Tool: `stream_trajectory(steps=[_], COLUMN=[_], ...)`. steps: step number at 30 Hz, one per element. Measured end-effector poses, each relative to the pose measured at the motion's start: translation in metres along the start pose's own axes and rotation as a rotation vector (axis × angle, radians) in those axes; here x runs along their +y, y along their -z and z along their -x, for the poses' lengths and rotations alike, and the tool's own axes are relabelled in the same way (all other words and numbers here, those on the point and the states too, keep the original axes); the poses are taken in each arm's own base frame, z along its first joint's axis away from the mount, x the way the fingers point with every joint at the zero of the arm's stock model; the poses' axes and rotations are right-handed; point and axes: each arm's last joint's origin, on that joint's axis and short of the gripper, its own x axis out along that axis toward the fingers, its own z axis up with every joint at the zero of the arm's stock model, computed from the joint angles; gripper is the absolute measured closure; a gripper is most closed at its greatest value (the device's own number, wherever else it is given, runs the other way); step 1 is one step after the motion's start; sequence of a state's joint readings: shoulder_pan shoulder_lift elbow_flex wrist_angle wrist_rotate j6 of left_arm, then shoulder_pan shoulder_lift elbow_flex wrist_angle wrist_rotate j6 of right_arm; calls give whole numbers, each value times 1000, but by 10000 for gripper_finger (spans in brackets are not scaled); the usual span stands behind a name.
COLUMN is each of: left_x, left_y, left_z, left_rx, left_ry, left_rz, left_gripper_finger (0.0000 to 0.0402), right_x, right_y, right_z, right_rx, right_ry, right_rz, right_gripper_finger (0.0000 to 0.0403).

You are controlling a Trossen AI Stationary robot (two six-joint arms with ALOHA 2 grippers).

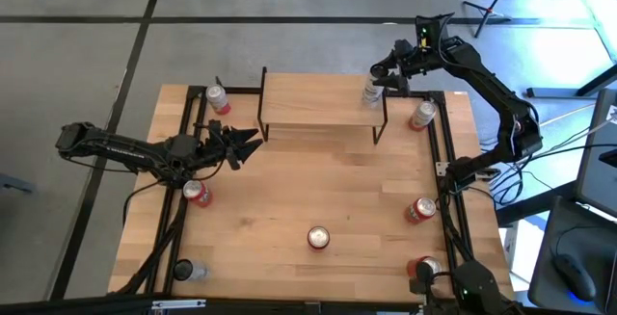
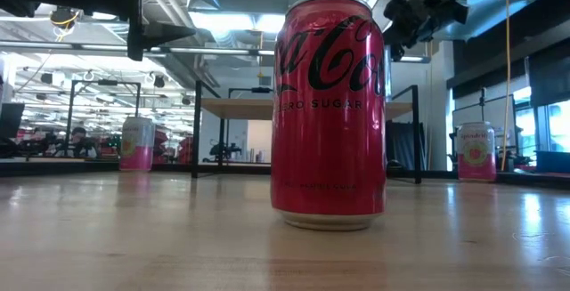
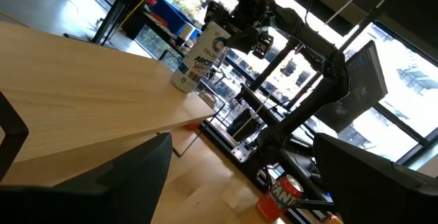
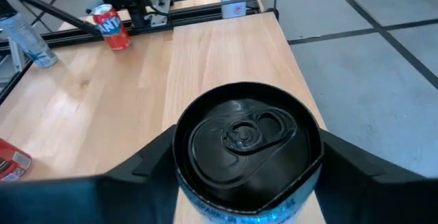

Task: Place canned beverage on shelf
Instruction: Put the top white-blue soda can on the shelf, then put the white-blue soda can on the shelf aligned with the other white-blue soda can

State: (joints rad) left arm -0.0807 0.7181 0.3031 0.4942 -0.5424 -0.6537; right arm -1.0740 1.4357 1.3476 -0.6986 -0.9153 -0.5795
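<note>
**Can at shelf's right end, right hand opening around it**

High view: right hand (image 1: 378, 82) over right end of shelf (image 1: 313, 98), opening around tall light can (image 1: 372, 93). Can on or just above the top, near the right edge; contact not clear from here. Left hand (image 1: 241, 144) idle, just off shelf's left front corner, above bench (image 1: 289, 199). Other cans scattered round bench edges, well apart from shelf.

Low view: red cola can (image 2: 329, 111) fills foreground. Shelf behind it, thin black legs, open underneath. Right hand up high, top right.

Left wrist view: can upright, base seems to meet the shelf top close to far edge. Own fingers (image 3: 123, 179) spread wide, nothing between.

Right wrist view: looks down on can's black lid (image 4: 246, 142), a finger (image 4: 144, 162) on each side of the body.

Handling, judged: full can, stiff, fairly heavy, smooth wall so slippery; tall, so tippy. Hold upper body, both sides. Little room to right edge; plenty of bare top leftward. Straight lift-off clear.
</note>
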Motion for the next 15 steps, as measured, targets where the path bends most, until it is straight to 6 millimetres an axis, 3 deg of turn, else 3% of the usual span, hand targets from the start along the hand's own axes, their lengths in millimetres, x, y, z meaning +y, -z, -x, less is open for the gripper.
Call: stream_trajectory(steps=[3, 6, 15], left_x=[0, 0, -2], left_y=[0, 0, -6], left_z=[0, 0, 0], left_rx=[0, 0, -77], left_ry=[0, 0, -14], left_rz=[0, -1, 28], left_gripper_finger=[53, 53, 53], right_x=[-1, -1, 13], right_y=[-1, -2, -47], right_z=[0, 1, 17], right_rx=[-1, -9, -62], right_ry=[9, 19, 29], right_rz=[-14, -41, -128], right_gripper_finger=[81, 47, 42])
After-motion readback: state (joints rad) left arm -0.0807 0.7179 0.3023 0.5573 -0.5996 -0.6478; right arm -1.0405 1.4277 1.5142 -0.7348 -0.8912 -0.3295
